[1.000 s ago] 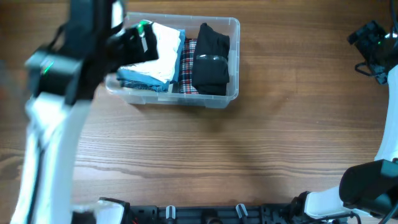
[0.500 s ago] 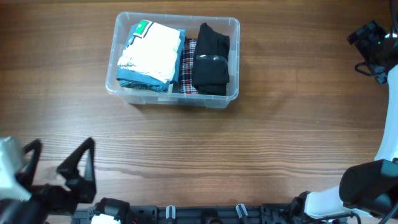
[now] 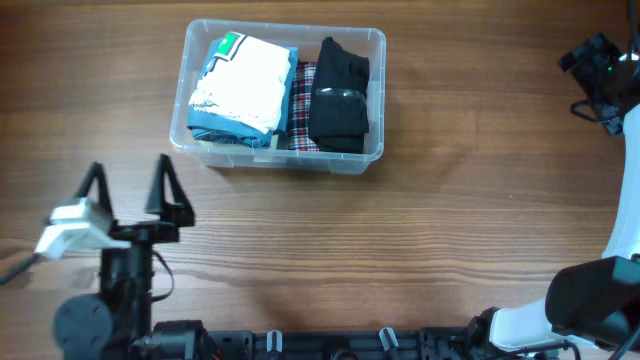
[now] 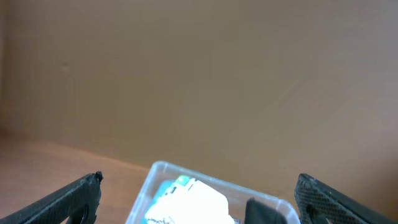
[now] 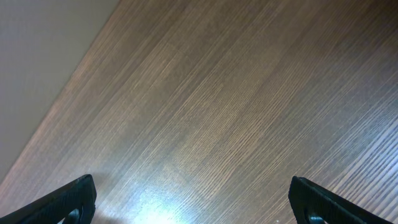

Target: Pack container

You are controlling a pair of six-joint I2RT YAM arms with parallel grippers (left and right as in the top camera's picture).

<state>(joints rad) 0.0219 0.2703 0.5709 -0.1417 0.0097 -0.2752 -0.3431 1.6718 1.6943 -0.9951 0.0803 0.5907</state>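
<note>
- The container sits on the far left-centre of the table. It is upright, with its long side running left to right.
- Inside it, three folded piles lie side by side: a white cloth on blue at the left, a plaid cloth in the middle and a black cloth at the right.
- No loose cloth shows on the table, so the packing looks finished or very close to it.
- The left fingers are at the near left, well apart from the container. They are spread wide and grip nothing. The left wrist view shows both tips with the container's rim framed between them, farther off.
- The right fingers are also spread wide and empty, with only bare table under them. The right arm is at the far right edge.
- The step in hand seems to be standing clear of the packed container.
- To do it well, both arms should keep away from the thin plastic wall, which would likely slide if nudged.
- If a pile needs settling, the white one looks highest. Come down on it from straight above with the fingers nearly closed, and press gently so the neighbouring piles are not dragged.
</note>
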